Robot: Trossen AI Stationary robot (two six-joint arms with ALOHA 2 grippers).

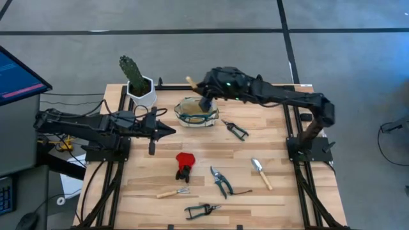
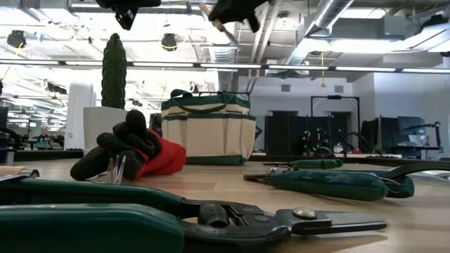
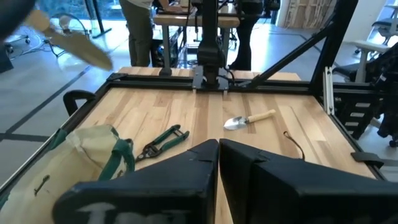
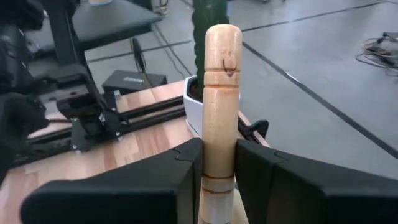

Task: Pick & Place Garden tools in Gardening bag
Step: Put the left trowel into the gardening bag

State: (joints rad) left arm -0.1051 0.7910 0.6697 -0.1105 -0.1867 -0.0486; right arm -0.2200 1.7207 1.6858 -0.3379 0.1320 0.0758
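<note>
Right end effector: closed on a wooden tool handle, gripped low on the shaft with the rounded end standing clear of the fingers; the tool's working end is not shown in the wrist view. The high view places this end effector directly over the gardening bag, the handle slanting toward the far edge.

Left end effector: fingers pressed together, holding nothing, hovering above the surface just left of the bag. Its wrist view shows the closed fingers with the bag's canvas and a green strap beside them.

Gardening bag: beige with dark green trim, mouth open, at the far centre of the surface. Only the low view shows its side pockets and upright handles.

Tools lying on the surface, high view:
- red-and-black item, centre; the low view shows it as a bunched glove
- small wooden-handled rake, near edge
- green-handled shears, nearest edge; fills the low view's foreground
- second shears, centre
- third shears, right of the bag
- trowel, right side

Potted cactus: white pot, far left corner.
</note>
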